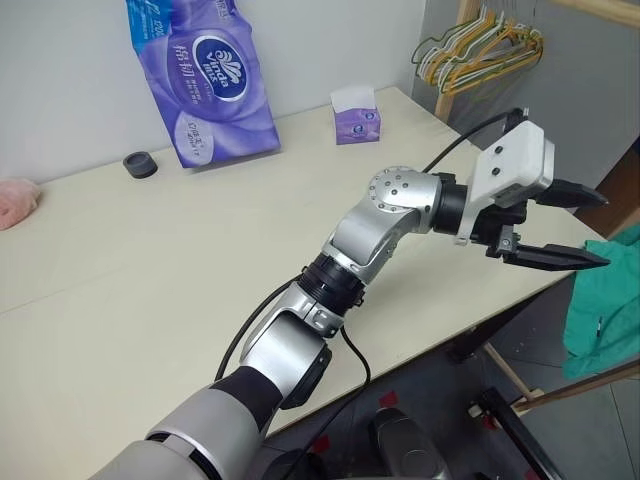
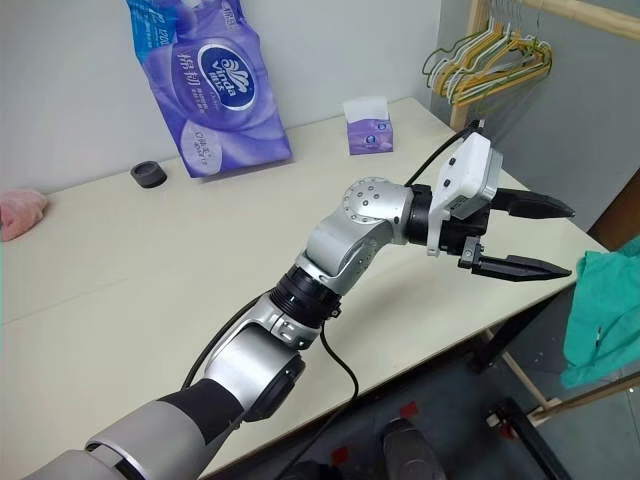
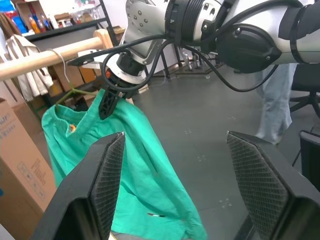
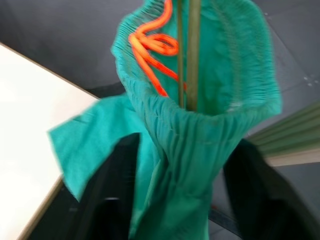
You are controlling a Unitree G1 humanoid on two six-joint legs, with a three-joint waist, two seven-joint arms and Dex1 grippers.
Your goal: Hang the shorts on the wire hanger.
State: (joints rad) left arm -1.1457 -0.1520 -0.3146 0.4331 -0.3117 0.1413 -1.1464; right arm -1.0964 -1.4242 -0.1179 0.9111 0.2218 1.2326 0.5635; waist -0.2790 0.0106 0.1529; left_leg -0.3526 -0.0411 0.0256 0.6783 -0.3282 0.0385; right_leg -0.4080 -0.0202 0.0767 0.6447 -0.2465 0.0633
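Note:
The teal-green shorts [image 3: 127,150] hang beyond the table's right edge, under a wooden rod [image 3: 45,57]. Their gathered waistband [image 4: 200,125] is threaded on the thin olive wire hanger [image 4: 186,50], with the orange drawstring [image 4: 152,47] showing inside. The hanger's hook [image 3: 61,59] sits over the rod. My right gripper [image 4: 182,142] stands open, one dark finger on each side of the waistband; the left wrist view shows it at the shorts' top edge [image 3: 107,102]. My left gripper [image 1: 600,228] reaches level over the table's right edge, open and empty, pointing at the shorts [image 1: 605,300].
A bunch of yellow, green and grey hangers [image 1: 480,50] hangs on a wooden rack at the back right. On the table [image 1: 150,270] are a purple tissue pack [image 1: 205,75], a small tissue box [image 1: 356,112], a black cap [image 1: 140,165] and a pink cloth [image 1: 15,200]. A cardboard box [image 3: 15,170] stands beside the shorts.

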